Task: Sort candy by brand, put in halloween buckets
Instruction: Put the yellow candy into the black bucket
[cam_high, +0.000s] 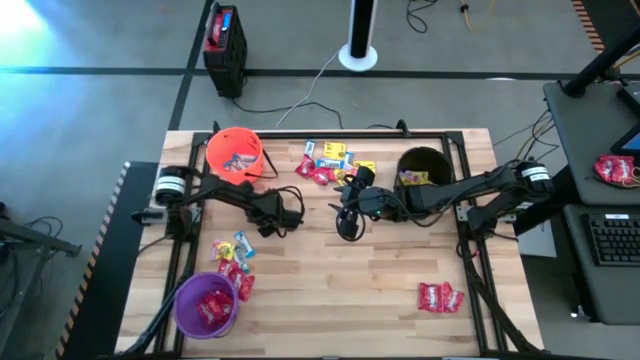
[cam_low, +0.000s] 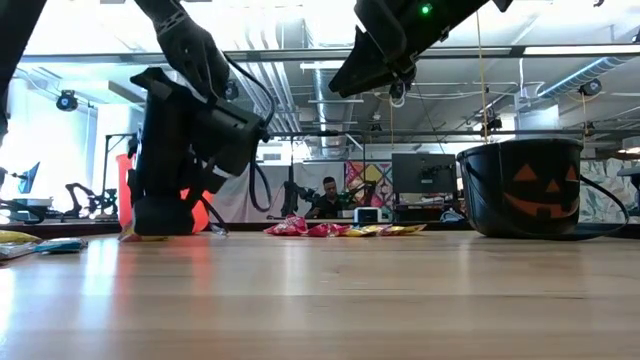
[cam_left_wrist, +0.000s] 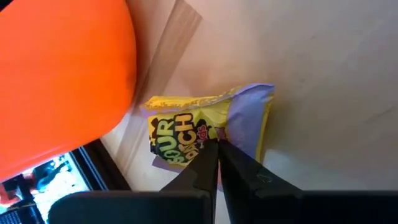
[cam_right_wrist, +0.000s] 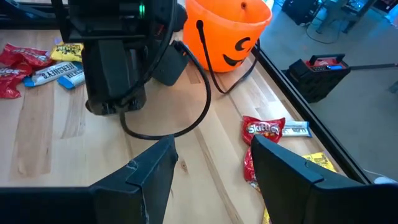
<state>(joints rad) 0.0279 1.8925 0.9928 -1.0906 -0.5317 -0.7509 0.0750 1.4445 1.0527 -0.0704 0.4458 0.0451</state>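
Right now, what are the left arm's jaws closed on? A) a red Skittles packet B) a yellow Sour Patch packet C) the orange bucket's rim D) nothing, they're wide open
B: in the left wrist view the left gripper has its jaws pinched together on the yellow Sour Patch packet, which lies on the table beside the orange bucket.

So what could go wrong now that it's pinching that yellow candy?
The left gripper has its fingers shut on about the middle of the yellow candy, but the candy might still slip out when lifted. The orange bucket sits right beside it, so the arm could bump it.
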